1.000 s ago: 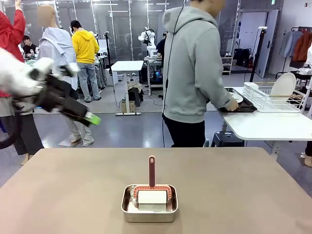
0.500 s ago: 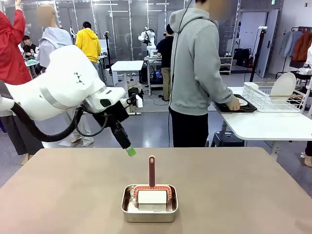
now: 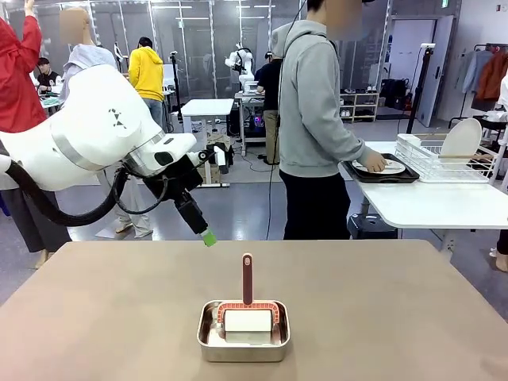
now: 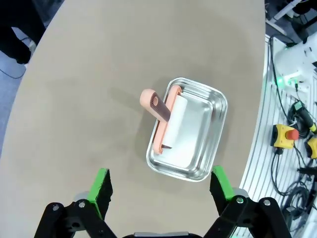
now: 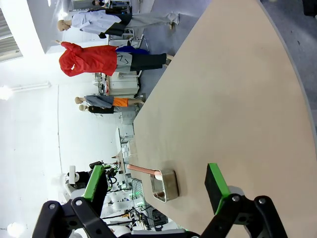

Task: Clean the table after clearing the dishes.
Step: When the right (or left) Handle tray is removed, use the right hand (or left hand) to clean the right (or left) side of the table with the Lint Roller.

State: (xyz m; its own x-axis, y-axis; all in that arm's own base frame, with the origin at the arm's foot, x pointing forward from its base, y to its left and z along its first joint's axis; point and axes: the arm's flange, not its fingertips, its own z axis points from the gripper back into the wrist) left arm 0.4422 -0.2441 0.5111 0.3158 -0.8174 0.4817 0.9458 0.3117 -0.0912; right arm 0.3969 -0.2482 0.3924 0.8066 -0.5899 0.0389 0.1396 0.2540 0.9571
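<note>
Front view: the left claw (image 3: 208,236) hung over the desk's (image 3: 95,317) far side; the dishes (image 3: 386,167) sat on the white side table (image 3: 432,205). Left wrist view: that claw gaped above the steel pan (image 4: 190,144). Right wrist view: the right claw (image 5: 156,181) stood wide apart.

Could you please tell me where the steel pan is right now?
In the front view, the steel pan sits centrally on the table, toward the robot's edge, right of the raised left end effector.
</note>
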